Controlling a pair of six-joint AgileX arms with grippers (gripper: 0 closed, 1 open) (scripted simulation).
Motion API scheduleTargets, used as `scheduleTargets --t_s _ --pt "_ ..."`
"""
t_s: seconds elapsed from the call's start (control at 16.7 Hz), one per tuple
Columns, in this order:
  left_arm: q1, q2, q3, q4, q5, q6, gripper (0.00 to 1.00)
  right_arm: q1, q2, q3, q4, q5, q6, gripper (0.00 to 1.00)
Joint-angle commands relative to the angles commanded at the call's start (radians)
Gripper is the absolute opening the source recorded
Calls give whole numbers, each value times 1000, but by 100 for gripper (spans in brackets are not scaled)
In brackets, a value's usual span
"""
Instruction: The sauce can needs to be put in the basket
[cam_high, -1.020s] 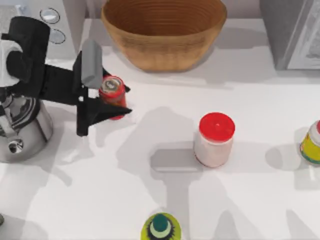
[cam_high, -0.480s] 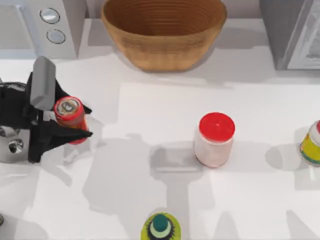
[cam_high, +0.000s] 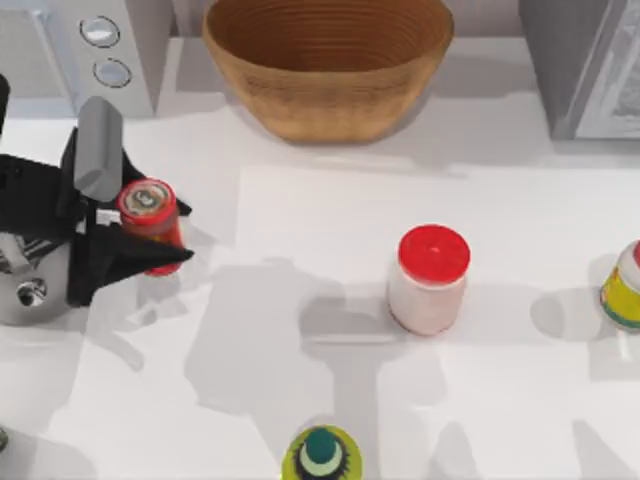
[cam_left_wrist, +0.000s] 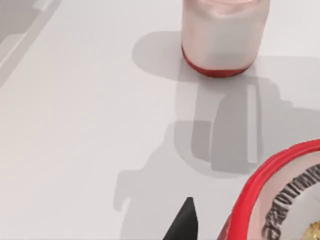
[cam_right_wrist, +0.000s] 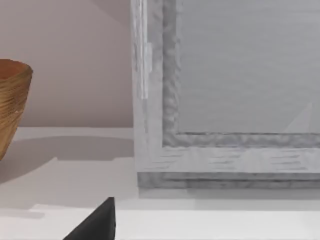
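Observation:
The sauce can (cam_high: 148, 200), red with a silvery top, is held off the table at the left side with my left gripper (cam_high: 160, 232) shut on it. Its red rim (cam_left_wrist: 260, 190) fills a corner of the left wrist view beside a black fingertip (cam_left_wrist: 184, 222). The wicker basket (cam_high: 328, 100) stands at the back centre, well to the right of and behind the can. Its edge (cam_right_wrist: 12, 105) also shows in the right wrist view, where one black fingertip (cam_right_wrist: 97, 222) of the right arm pokes in.
A metal kettle (cam_high: 25, 285) sits under my left arm. A grey appliance (cam_high: 90, 50) stands back left and another (cam_high: 590, 70) back right. A white jar with a red lid (cam_high: 430, 280) is mid-table, a green-topped bottle (cam_high: 322, 455) at the front, a yellow container (cam_high: 625, 285) far right.
My left gripper carried the can leftward, away from the basket's front, then eased slightly back to the right. The jar and the basket stayed put.

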Motion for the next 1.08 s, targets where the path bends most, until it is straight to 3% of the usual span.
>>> scheduleTargets --t_s 0.18,0.42,0.6,0.84,1.08 --pt "-73 67 153 -18 -85 -155 0 0 0 0 0 0 0 100" --pt "-212 187 455 -39 -324 -473 0 0 0 0 0 0 0 100" --pt "-323 283 720 -42 -581 -761 0 0 0 0 0 0 0 100" --pt "-451 409 1052 -26 -982 -1149 0 0 0 0 0 0 0 100" --pt "-543 513 1269 1 -1331 -1436 0 0 0 0 0 0 0 100"
